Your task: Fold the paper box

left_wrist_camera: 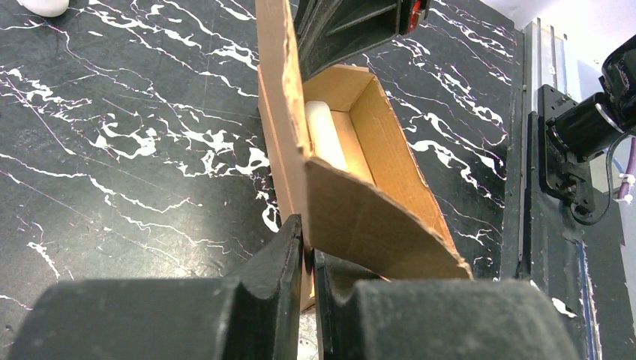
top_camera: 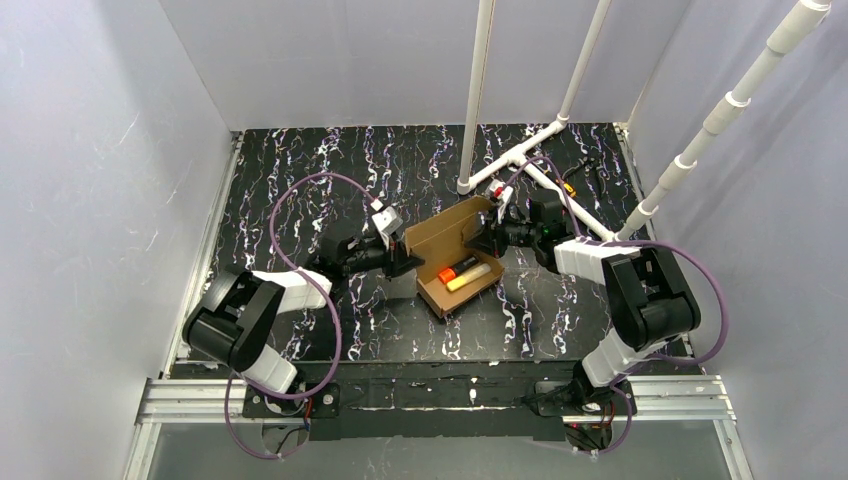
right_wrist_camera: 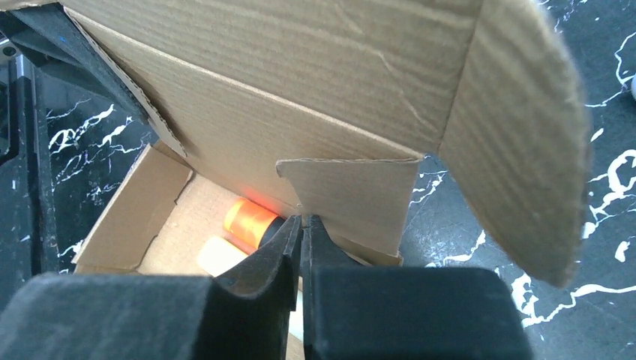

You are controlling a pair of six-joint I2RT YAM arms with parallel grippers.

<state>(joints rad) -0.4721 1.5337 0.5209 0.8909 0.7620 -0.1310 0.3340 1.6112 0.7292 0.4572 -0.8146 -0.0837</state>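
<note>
The paper box (top_camera: 455,255) is brown cardboard and sits mid-table with its lid (right_wrist_camera: 300,82) raised and its tray open. An orange marker (top_camera: 457,267) and a yellow marker (top_camera: 472,277) lie inside the tray. My left gripper (left_wrist_camera: 309,251) is at the box's left side, shut on the edge of an upright cardboard wall (left_wrist_camera: 281,112). My right gripper (right_wrist_camera: 302,221) is at the box's right side. Its jaws are nearly together, pinching the lower corner of a small side flap (right_wrist_camera: 352,195). The orange marker (right_wrist_camera: 249,220) shows just beyond its tips.
White PVC pipes (top_camera: 520,150) rise from the far right of the black marbled table (top_camera: 300,170). A metal rail (top_camera: 430,395) runs along the near edge. White walls close in on the left, back and right. A small connector (top_camera: 570,187) lies near the pipes.
</note>
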